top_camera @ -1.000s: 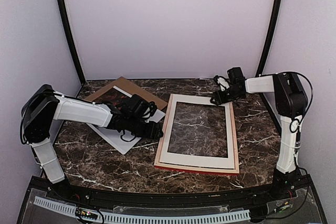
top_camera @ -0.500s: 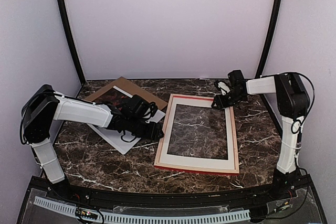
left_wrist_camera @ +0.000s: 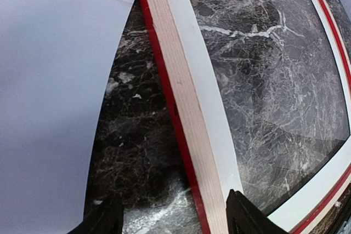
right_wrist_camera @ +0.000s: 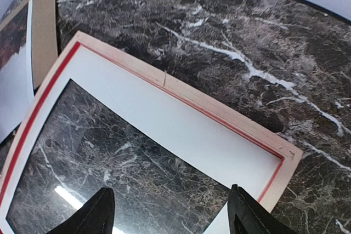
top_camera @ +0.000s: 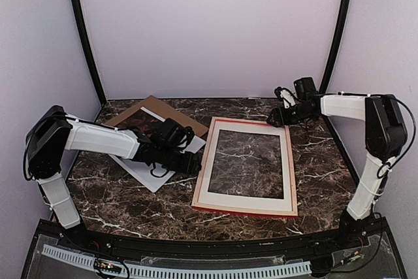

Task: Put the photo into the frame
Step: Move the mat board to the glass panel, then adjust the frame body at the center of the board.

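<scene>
White mat [right_wrist_camera: 181, 130] is now lying seated in the frame [top_camera: 245, 210], no longer askew, as the right gripper [top_camera: 273, 119] is backing off and the left gripper [left_wrist_camera: 175, 217] is hovering, both spread open and empty, while the photo [top_camera: 147, 171] is waiting its turn just left.

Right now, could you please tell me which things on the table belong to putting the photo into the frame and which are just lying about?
For the job:
- the photo, lying flat on the left
- the frame, lying flat in the middle

Also for the job:
- the white mat, sitting within the frame's border
- the brown backing board, under the photo
</scene>
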Robot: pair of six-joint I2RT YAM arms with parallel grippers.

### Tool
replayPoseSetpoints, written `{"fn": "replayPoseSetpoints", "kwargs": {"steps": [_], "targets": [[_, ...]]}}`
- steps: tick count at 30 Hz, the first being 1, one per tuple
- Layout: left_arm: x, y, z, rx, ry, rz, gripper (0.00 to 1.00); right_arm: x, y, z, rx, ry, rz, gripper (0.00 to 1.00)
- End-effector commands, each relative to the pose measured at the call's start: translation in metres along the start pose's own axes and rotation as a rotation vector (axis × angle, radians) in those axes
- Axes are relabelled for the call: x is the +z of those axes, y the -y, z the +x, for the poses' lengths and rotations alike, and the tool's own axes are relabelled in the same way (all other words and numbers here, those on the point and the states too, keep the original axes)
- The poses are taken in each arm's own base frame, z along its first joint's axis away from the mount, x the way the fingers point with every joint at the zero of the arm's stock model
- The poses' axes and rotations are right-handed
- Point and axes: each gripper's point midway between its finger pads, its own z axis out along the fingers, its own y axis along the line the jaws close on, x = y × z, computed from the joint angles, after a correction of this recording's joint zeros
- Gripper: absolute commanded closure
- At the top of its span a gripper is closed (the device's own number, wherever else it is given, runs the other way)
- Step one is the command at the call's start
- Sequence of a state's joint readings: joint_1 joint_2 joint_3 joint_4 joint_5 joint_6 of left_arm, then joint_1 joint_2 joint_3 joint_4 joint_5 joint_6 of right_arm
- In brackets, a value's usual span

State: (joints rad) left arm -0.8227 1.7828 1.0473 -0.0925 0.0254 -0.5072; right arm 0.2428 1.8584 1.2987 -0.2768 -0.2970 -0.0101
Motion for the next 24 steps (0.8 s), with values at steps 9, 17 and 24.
{"fn": "replayPoseSetpoints", "kwargs": {"steps": [9, 17, 24], "targets": [[-0.051, -0.047, -0.017, 0.066, 0.045, -0.246, 0.29, -0.051, 0.014, 0.061, 0.184, -0.029, 0.284, 0.28], [-0.080, -0.104, -0.015, -0.076, 0.055, -0.275, 0.28, -0.046, 0.017, 0.106, 0.232, -0.108, 0.302, 0.30], [-0.110, -0.159, 0.001, -0.263, 0.099, -0.307, 0.18, -0.049, -0.010, 0.080, 0.184, -0.035, 0.237, 0.33]]}}
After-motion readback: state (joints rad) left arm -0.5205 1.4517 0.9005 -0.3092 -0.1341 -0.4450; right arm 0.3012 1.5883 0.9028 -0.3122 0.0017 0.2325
